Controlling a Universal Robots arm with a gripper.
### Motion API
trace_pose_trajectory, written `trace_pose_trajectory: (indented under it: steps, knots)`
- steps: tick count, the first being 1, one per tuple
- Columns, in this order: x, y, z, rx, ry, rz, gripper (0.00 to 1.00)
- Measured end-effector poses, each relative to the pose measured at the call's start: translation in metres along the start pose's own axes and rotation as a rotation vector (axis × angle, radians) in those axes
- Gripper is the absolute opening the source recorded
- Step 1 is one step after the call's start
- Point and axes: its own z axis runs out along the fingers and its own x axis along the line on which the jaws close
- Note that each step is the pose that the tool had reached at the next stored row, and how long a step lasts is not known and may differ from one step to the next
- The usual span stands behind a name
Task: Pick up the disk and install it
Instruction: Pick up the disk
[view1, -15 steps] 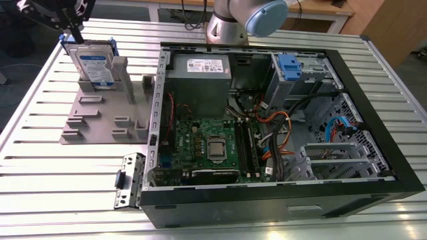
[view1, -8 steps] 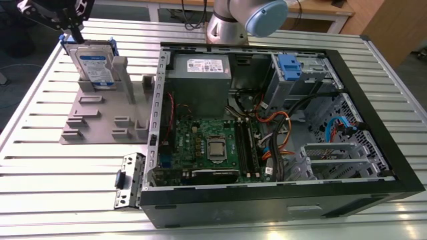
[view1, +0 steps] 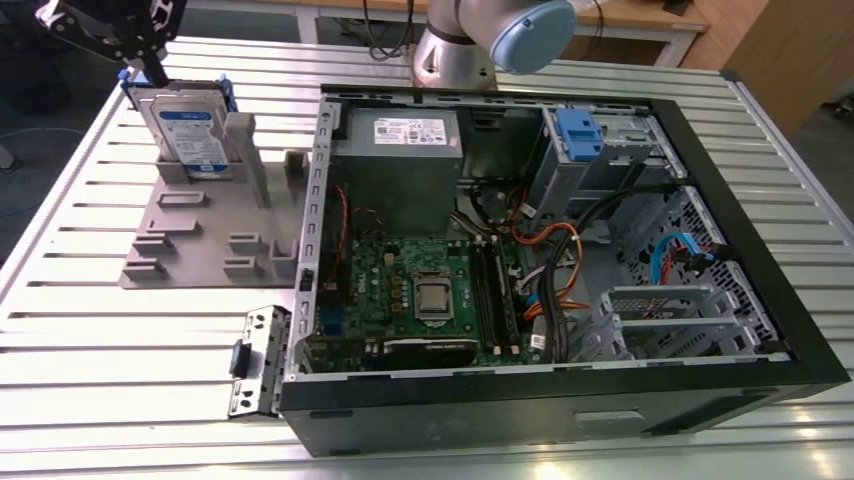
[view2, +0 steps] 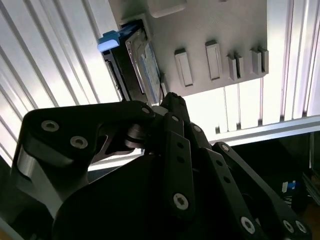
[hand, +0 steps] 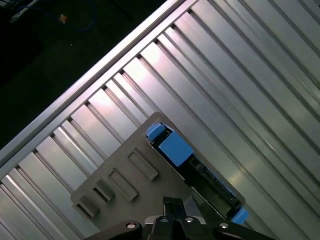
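The disk (view1: 187, 130), a silver drive with a white-and-blue label in a blue carrier, stands on edge in a slot of the grey holder (view1: 200, 235) at the exterior view's left. My gripper (view1: 151, 68) hangs just above the disk's top edge, its fingers drawn together with nothing between them. In the second wrist view the gripper (view2: 167, 101) points at the disk (view2: 145, 65) from close by. In the first wrist view the gripper (hand: 170, 202) sits over the holder (hand: 125, 185), beside the disk (hand: 200, 170).
An open computer case (view1: 747, 200) lies on the slatted metal table (view1: 80, 330), with a motherboard (view1: 414, 290), a grey power-supply box (view1: 396, 150) and a drive cage with a blue latch (view1: 577, 130). The arm's base (view1: 461, 45) stands behind the case. A loose bracket (view1: 256, 360) lies near the case's corner.
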Motion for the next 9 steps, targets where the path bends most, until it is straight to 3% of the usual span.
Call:
trace_pose_trajectory:
  steps: [9]
  knots:
    - [0.0, 0.0, 0.0, -0.0025, 0.0008, -0.093, 0.1]
